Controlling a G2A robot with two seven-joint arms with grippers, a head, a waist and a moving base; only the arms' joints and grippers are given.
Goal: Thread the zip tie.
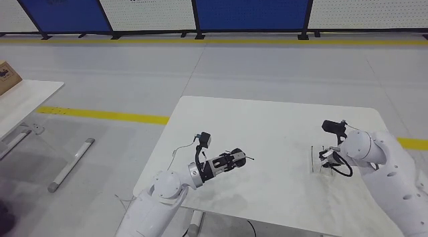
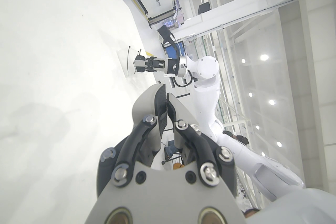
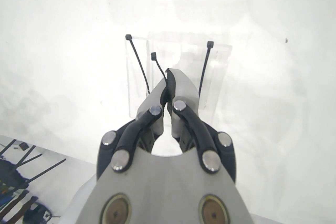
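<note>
Plainly, the right pincer (image 3: 168,75) is closed on the strap of the middle zip tie (image 3: 158,64). It nips the strap partway along, and the small square head stands free beyond the fingertips. That tie leans in a clear stand (image 3: 223,70) together with one spare tie (image 3: 137,62) and a second spare tie (image 3: 204,67), one to each side of it and both apart from the pincer. The stand sits on the robot's right side of the white table (image 3: 65,25).

I judge the tie to be a thin nylon strip: almost weightless, smooth and springy. It is stiff enough to hold a line over a short reach, but a long free end will likely bend and wag. It may also twist or slide between flat pads. The best hold is probably just behind the head with one pincer and close to the tapered tail with the other, so only a short stub sticks out to aim. The stand looks light and could drag or tip as the tie is lifted.

The left pincer (image 2: 165,97) hangs well apart from the stand with its pads together. In the top view a thin dark sliver shows at its tip (image 1: 235,159), but I cannot tell what it is.
</note>
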